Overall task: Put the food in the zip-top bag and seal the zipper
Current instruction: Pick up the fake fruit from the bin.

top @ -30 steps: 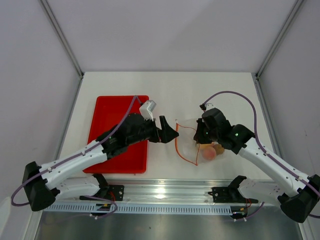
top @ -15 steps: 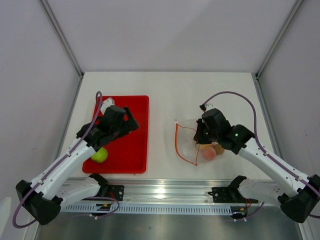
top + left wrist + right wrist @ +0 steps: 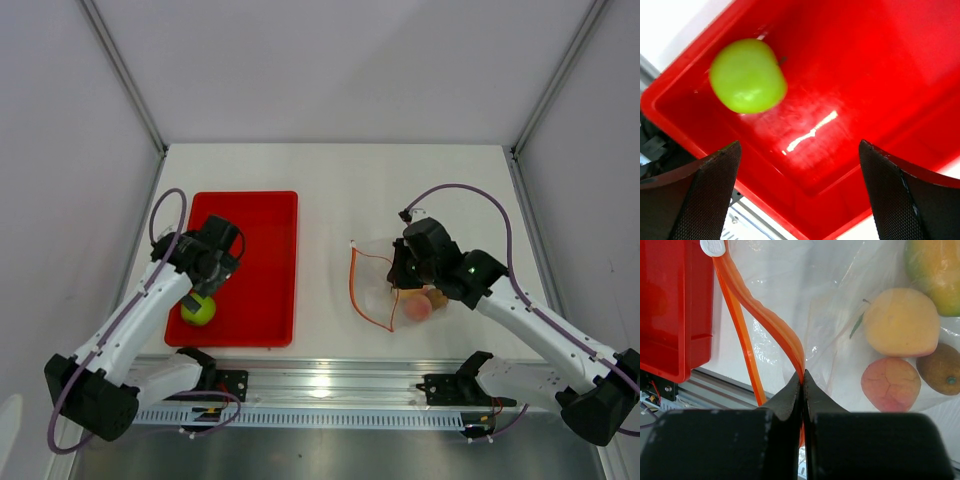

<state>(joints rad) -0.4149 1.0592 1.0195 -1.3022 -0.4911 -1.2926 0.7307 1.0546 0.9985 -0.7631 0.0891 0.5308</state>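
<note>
A green apple (image 3: 198,310) (image 3: 747,76) lies in the near left corner of the red tray (image 3: 265,260). My left gripper (image 3: 203,287) (image 3: 799,150) hangs open well above the tray floor beside the apple, nothing between its fingers. The clear zip-top bag (image 3: 375,285) (image 3: 840,315) lies right of the tray with its mouth gaping toward it. My right gripper (image 3: 398,275) (image 3: 802,375) is shut on the orange zipper (image 3: 353,285) (image 3: 765,315), lifting one lip. Inside the bag rest a peach-pink fruit (image 3: 418,308) (image 3: 891,384), a yellow-orange fruit (image 3: 900,322), a small brown fruit (image 3: 942,369) and a green-orange fruit (image 3: 935,270).
The tray's near rim (image 3: 765,200) runs under the left fingers. A white slider tab (image 3: 713,247) sits at the end of the zipper. A metal rail (image 3: 330,385) with both arm bases lines the table's near edge.
My left arm has swung from the bag's mouth back left over the tray and now hangs by the green apple, still open. The right gripper and bag have not moved.
</note>
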